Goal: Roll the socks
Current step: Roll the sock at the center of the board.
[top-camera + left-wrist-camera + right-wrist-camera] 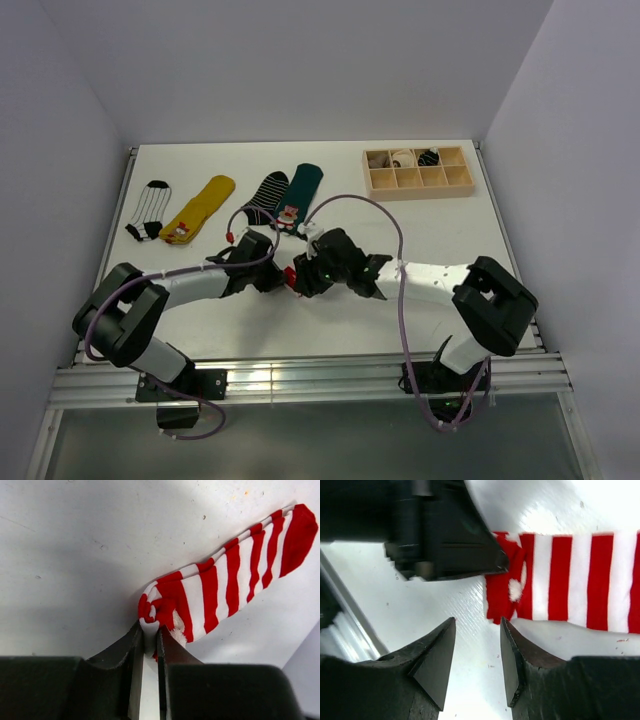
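One red-and-white sock: left gripper pinches its curled end; right gripper, slightly parted, holds nothing.

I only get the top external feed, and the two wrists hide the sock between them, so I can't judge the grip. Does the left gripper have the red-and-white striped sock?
Observer: Yes. The left wrist view shows the left gripper pinched on the curled end of the red-and-white striped sock.
Operator: And the right one?
Observer: The right gripper is open, fingers apart over bare table, just short of the sock's edge.
Operator: How far is it rolled?
Observer: Only that pinched end is curled; the rest lies flat.
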`<state>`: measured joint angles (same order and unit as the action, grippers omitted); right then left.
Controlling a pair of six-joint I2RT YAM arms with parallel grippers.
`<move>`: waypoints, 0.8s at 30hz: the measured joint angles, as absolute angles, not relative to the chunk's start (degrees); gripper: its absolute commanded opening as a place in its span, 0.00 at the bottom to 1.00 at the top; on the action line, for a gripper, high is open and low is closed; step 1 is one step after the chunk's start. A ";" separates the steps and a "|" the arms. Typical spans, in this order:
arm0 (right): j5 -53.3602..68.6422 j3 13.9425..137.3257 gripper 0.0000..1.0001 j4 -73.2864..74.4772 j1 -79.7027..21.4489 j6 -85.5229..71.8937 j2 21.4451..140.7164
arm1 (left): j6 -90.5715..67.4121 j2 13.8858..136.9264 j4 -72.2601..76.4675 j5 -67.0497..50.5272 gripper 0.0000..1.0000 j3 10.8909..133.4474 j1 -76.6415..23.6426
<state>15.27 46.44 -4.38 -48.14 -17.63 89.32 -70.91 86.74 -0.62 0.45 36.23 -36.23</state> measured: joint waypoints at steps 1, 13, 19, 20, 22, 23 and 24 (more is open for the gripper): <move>12.58 45.60 0.49 -5.61 -49.82 -16.53 88.27 | -70.59 86.94 -2.15 0.40 0.14 37.08 -36.25; -3.97 42.44 0.47 -13.93 -59.46 -8.21 88.79 | -68.66 87.29 -11.97 0.23 0.15 41.32 -36.73; -6.24 43.70 0.45 -14.39 -62.37 -6.11 92.92 | -68.75 87.29 -12.64 0.16 0.15 41.52 -36.91; -6.55 43.94 0.45 -14.35 -62.70 -5.87 93.60 | -68.79 87.29 -12.73 -0.01 0.15 41.52 -36.91; -7.16 44.40 0.45 -14.26 -63.05 -5.43 94.89 | -68.86 87.29 -12.78 -0.23 0.15 41.52 -36.91; -7.55 44.73 0.45 -14.15 -63.16 -5.19 95.59 | -69.04 87.29 -12.78 -0.25 0.15 41.52 -36.91; -7.94 45.01 0.45 -14.15 -63.24 -4.99 96.23 | -69.21 87.29 -12.80 -0.30 0.15 41.52 -36.91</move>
